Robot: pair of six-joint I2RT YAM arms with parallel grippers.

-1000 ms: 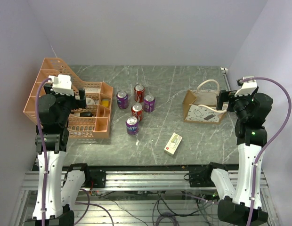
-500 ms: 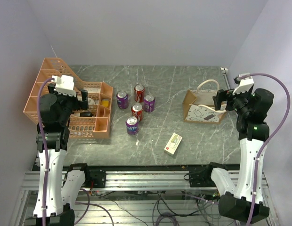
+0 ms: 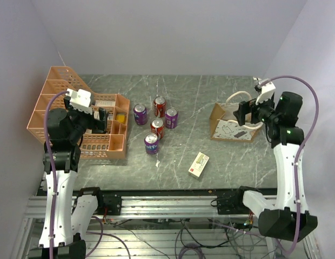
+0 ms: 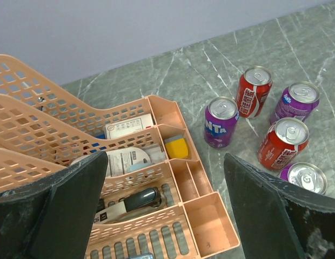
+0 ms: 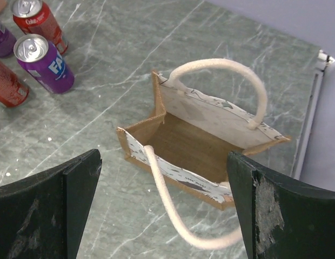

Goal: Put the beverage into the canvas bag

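Several soda cans stand mid-table: purple (image 3: 140, 114), red (image 3: 160, 106), purple (image 3: 171, 117), red (image 3: 157, 128) and purple (image 3: 151, 143). They also show in the left wrist view, among them a purple can (image 4: 220, 121) and a red can (image 4: 254, 90). The canvas bag (image 3: 231, 128) stands upright and open at the right, with nothing inside it (image 5: 210, 110). My left gripper (image 3: 102, 120) is open and empty above the orange rack (image 4: 165, 157). My right gripper (image 3: 241, 113) is open and empty just above the bag (image 5: 163, 156).
An orange mesh rack (image 3: 75, 116) holding small items stands at the left. A small white and yellow box (image 3: 199, 164) lies near the front middle. One loop handle (image 5: 178, 216) droops over the bag's near side. The table's right edge and wall are close behind the bag.
My right gripper has moved left and forward, from beside the bag to above it. My left gripper has shifted slightly right over the rack. The cans and bag have not moved.
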